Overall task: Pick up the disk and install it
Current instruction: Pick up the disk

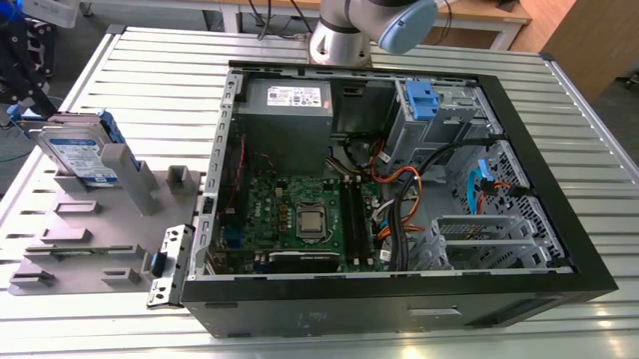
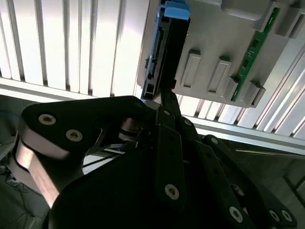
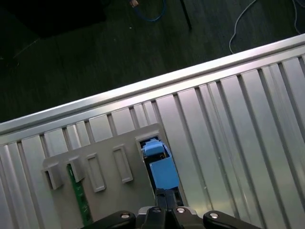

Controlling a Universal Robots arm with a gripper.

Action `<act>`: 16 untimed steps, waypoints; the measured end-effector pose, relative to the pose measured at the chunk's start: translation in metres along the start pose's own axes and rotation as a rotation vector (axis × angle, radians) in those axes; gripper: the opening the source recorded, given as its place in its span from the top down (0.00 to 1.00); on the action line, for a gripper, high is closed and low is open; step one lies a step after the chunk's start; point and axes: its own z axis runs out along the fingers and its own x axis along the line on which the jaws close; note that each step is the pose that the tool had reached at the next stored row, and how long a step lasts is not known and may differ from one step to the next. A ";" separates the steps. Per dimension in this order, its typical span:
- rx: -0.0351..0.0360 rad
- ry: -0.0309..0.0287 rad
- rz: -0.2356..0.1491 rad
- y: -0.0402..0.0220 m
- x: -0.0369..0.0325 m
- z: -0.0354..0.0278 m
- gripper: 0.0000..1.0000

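Second wrist view: my end effector (image 2: pixel 165 101) sits at the end of the disk (image 2: pixel 172 52). The disk stands on edge in the grey holder (image 2: pixel 214 38) on the desk (image 2: pixel 71 43), probably so its narrow sides are reachable. I cannot tell whether I grip it.

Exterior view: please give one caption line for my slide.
Disk stands on edge in the grey holder beside the open computer case.

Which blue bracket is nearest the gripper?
The one on the disk standing in the grey rack, right at the gripper. The other blue bracket sits inside the computer case.
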 end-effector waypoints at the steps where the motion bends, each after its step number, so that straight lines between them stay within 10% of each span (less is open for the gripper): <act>1: -0.0005 0.0007 -0.016 0.0000 0.0000 0.0000 0.89; 7: -0.0036 0.0045 -0.108 -0.0002 -0.0001 0.0001 0.89; 16: -0.0048 0.0060 -0.142 -0.0071 -0.0023 0.0000 0.89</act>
